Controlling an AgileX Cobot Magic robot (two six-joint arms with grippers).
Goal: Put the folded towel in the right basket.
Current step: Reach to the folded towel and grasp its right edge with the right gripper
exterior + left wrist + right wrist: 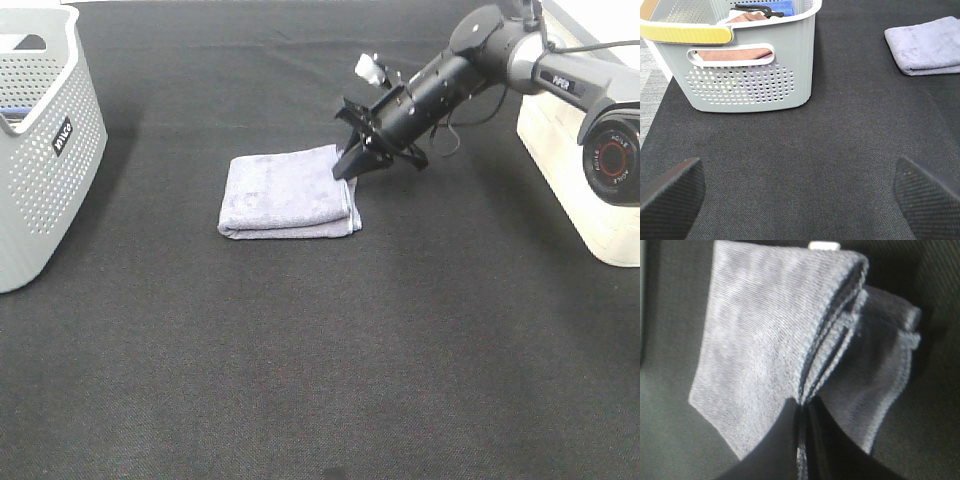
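The folded towel [290,192] is lavender-grey and lies on the black mat in the middle of the exterior view. My right gripper [350,163] reaches down at its far right corner. In the right wrist view the towel [770,340] fills the frame, and its layered edge is pinched between the closed dark fingers of the right gripper [803,440]. My left gripper [800,197] is open and empty above bare mat, far from the towel [927,45], and is out of the exterior view.
A grey perforated basket [45,150] stands at the left edge; in the left wrist view this basket [750,85] holds brown and blue cloths. A cream-white container [560,160] sits at the right edge behind the right arm.
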